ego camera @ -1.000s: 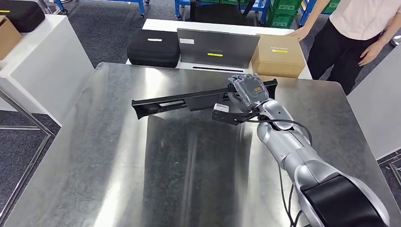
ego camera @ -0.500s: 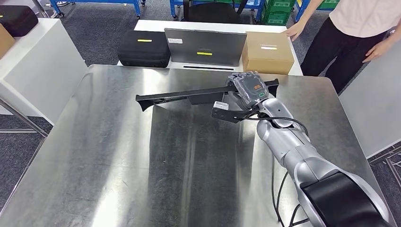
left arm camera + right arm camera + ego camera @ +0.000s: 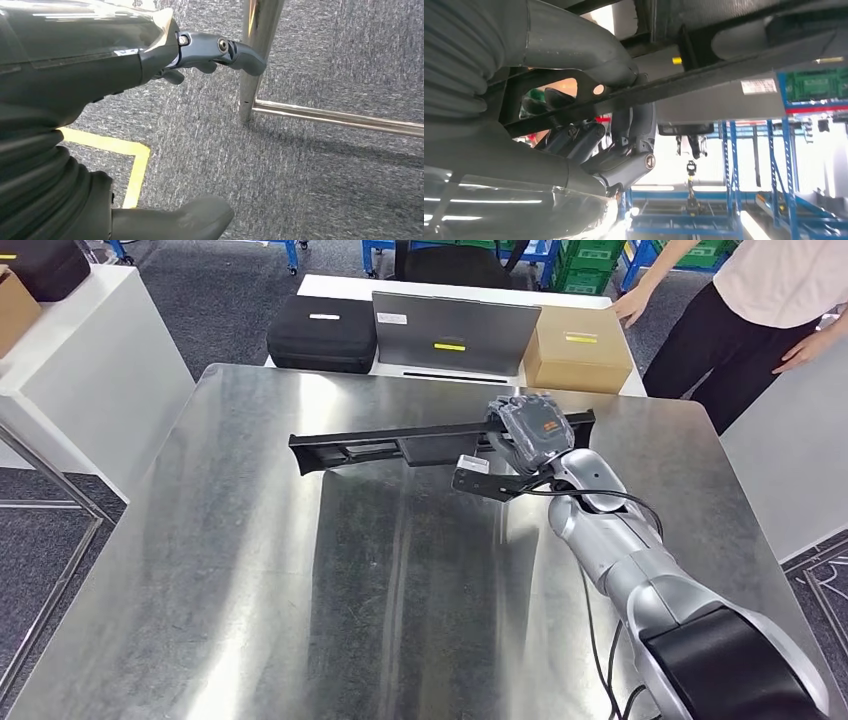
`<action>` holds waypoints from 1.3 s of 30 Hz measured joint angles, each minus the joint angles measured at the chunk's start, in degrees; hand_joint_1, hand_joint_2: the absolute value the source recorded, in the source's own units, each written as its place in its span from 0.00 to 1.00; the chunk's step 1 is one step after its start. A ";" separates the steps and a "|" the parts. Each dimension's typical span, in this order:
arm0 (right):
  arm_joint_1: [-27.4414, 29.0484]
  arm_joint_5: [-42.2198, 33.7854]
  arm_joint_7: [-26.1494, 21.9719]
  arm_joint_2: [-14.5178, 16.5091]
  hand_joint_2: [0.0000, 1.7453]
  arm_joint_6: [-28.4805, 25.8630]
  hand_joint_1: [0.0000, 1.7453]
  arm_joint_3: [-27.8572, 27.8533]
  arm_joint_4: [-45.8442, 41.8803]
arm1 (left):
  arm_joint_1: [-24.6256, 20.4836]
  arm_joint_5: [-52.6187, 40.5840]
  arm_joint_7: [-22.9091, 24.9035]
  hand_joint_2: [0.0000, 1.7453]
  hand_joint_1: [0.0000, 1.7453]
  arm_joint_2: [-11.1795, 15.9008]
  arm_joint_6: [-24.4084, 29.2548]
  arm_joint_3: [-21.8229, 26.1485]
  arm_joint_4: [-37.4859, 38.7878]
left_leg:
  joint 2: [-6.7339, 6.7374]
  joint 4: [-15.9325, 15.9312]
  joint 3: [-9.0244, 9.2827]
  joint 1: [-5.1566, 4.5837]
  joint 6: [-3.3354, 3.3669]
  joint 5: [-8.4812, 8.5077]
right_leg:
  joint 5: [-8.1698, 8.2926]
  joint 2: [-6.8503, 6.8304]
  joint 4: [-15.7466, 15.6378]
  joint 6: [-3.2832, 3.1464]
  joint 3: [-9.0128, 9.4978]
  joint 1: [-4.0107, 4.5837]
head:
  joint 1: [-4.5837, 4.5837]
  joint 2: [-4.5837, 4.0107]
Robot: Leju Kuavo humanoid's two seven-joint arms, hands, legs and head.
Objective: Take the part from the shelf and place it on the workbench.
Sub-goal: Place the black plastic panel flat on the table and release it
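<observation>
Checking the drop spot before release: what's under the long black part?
Bare steel workbench lies under the long black part. Near its right end the right hand grips it and covers what is beneath.

The right hand (image 3: 535, 430) grips the long black part (image 3: 400, 448) above the far half of the steel workbench (image 3: 250, 570), whose near and left stretches lie bare beneath it. Just beyond the far edge stand a black case (image 3: 322, 333), a grey laptop (image 3: 455, 332) and a cardboard box (image 3: 577, 349), with a person (image 3: 760, 310) at the far right corner.
</observation>
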 joint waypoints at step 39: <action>-0.80 0.40 0.91 -0.50 1.00 -0.39 1.00 0.00 0.37 | -1.61 -0.68 -0.37 1.00 0.00 -0.42 0.39 -0.09 0.00 | -0.42 0.22 -8.49 -0.23 -2.42 8.02 | -4.59 -0.18 -15.10 -3.08 16.69 1.39 | -0.28 0.00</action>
